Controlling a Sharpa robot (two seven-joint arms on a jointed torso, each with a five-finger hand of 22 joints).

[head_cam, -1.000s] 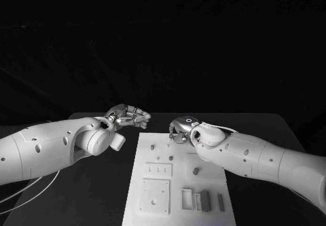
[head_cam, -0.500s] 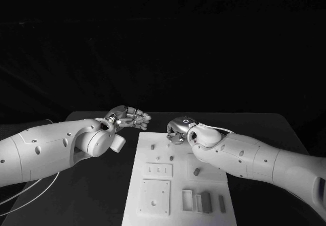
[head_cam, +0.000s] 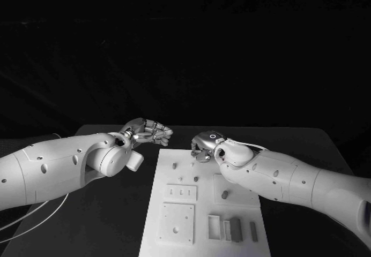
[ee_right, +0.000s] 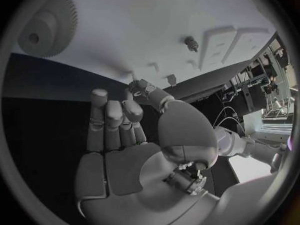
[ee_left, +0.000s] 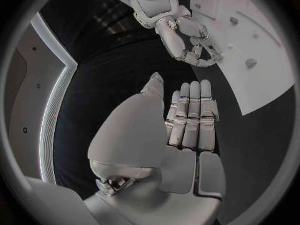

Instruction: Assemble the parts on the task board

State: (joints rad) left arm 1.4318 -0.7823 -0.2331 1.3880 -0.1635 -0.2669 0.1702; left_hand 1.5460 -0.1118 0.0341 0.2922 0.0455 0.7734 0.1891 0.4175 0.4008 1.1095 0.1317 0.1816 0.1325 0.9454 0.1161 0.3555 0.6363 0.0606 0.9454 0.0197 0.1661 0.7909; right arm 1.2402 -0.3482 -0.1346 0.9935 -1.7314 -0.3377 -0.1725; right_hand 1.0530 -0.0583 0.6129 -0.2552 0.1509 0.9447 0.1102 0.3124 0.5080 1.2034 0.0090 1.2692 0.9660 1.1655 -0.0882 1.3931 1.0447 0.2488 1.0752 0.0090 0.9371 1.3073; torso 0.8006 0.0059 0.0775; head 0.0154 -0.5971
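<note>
The white task board (head_cam: 178, 214) lies in the middle of the table, also seen as task board (ee_left: 262, 80) and task board (ee_right: 125, 20). My right hand (head_cam: 205, 146) hovers over the board's far edge. Its thumb and a finger pinch a small thin part (head_cam: 193, 155) that points down. The same right hand (ee_left: 187, 37) and right hand (ee_right: 119, 135) show curled fingers. My left hand (head_cam: 147, 132) hangs left of the board's far corner. This left hand (ee_left: 187, 120) has its fingers side by side and holds nothing. Small pegs (head_cam: 195, 179) and grey blocks (head_cam: 234, 229) sit on the board.
A toothed gear (ee_right: 47, 27) lies on the board near my right hand. A short peg (ee_right: 192, 43) stands further along it. Raised square plates (head_cam: 177, 222) occupy the board's near left. Dark table (head_cam: 116, 225) runs along both sides of the board.
My right hand has come down slightly at the board's far edge, and the thin part now hangs below its fingers. The left hand has hardly moved.
</note>
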